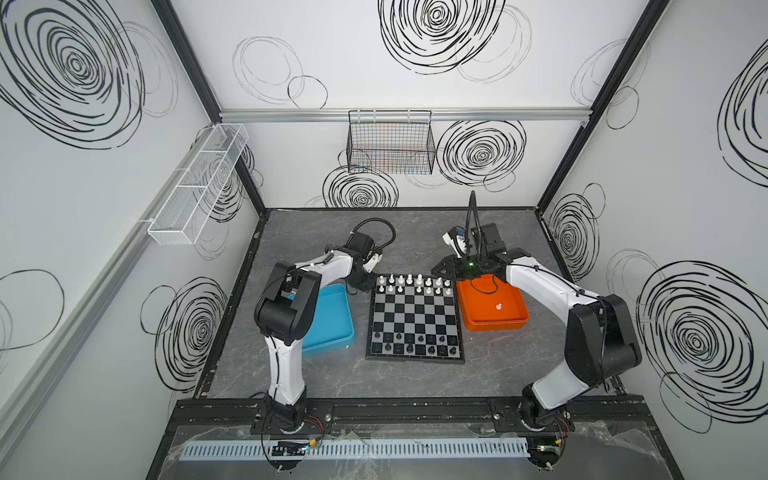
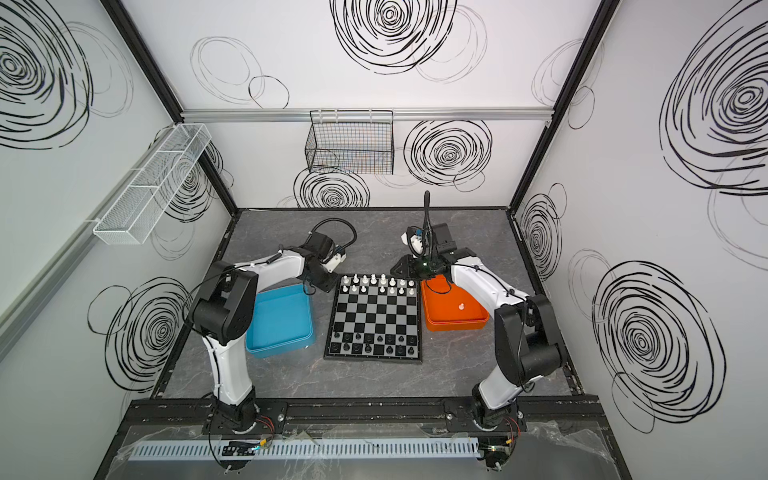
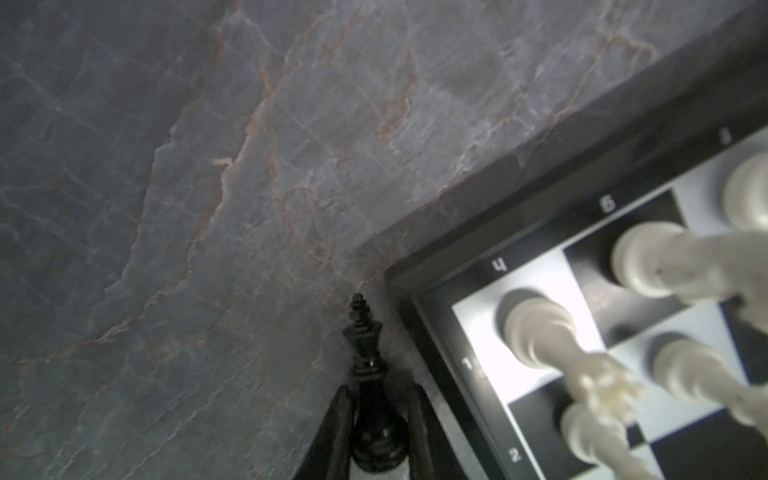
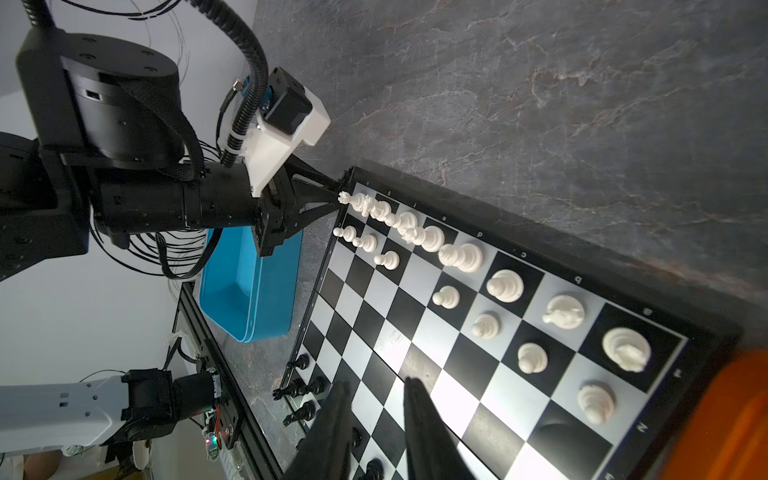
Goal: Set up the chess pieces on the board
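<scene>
- In both top views the board (image 1: 413, 316) (image 2: 376, 318) lies flat on the grey table (image 1: 332, 374), between a blue tray (image 1: 332, 347) and an orange tray (image 1: 494, 326).
- White pieces (image 1: 415, 283) fill most of its two far rows, and black pieces (image 1: 411, 345) stand along its two near rows. One lone white piece (image 1: 499, 307) lies in the orange tray.
- In the same views the left gripper (image 1: 366, 288) hangs low just off the board's far left corner. The right gripper (image 1: 438, 268) hovers just beyond the far right corner.
- Left wrist view: a black king (image 3: 365, 353) sits between the left gripper's fingers (image 3: 338, 428), which hug both sides of its base — clamped on it, as far as this view shows.
- The king's crossed top points out past the fingertips. It is over the table, just beside the board's corner and off the board. Whether it touches the table I cannot tell.
- Right wrist view: the right gripper (image 4: 376, 382) has its fingers apart with nothing between them — only board squares and black pieces show through the gap.
- In this view it hangs over the board's edge, with black pieces across the board from it. The left gripper is at the opposite far corner, its tips right by the end of the white back row.
</scene>
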### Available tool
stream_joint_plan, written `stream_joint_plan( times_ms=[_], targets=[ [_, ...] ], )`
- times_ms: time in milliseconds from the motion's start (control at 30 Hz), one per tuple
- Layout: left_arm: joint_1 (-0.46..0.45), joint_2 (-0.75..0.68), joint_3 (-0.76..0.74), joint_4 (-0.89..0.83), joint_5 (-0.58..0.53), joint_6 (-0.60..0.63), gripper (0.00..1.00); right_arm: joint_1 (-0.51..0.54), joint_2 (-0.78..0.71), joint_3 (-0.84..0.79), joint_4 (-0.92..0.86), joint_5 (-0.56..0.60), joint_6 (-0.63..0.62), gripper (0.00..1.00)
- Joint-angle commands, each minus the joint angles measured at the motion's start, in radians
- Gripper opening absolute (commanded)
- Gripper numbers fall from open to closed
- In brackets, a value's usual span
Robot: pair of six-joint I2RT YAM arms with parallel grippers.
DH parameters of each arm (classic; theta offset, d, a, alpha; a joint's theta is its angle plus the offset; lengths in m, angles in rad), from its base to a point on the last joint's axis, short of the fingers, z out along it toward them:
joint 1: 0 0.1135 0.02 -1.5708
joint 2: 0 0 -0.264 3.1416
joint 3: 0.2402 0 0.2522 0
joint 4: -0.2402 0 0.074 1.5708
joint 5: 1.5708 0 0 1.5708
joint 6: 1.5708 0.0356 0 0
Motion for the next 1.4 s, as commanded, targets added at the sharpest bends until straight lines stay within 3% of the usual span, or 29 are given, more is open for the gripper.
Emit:
stream_joint_plan(
  times_ms=[0, 300, 533, 633, 733, 933, 1367],
  targets=[
    [0.011, -0.022, -0.001, -0.044, 0.004, -0.021, 0.17, -0.004, -0.032, 0.011, -0.005, 0.004, -0.002, 0.26],
    [0.017, -0.135, 0.001, -0.09, 0.011, -0.062, 0.15, -0.005, -0.039, 0.039, -0.016, 0.0, -0.006, 0.26],
    [0.04, -0.27, -0.034, -0.09, 0.122, -0.076, 0.16, -0.008, -0.038, 0.096, -0.049, -0.019, -0.021, 0.28],
    [0.056, -0.343, -0.072, -0.045, 0.247, -0.081, 0.18, -0.019, -0.029, 0.148, -0.082, -0.057, -0.041, 0.32],
    [0.067, -0.401, -0.088, -0.013, 0.374, -0.09, 0.19, -0.035, -0.018, 0.197, -0.116, -0.119, -0.062, 0.44],
    [0.043, -0.455, -0.076, -0.012, 0.496, -0.093, 0.2, -0.035, -0.009, 0.236, -0.064, -0.276, -0.038, 0.64],
    [-0.052, -0.507, -0.039, 0.012, 0.613, -0.131, 0.2, 0.066, 0.066, 0.253, 0.122, -0.342, 0.143, 0.68]
  ],
)
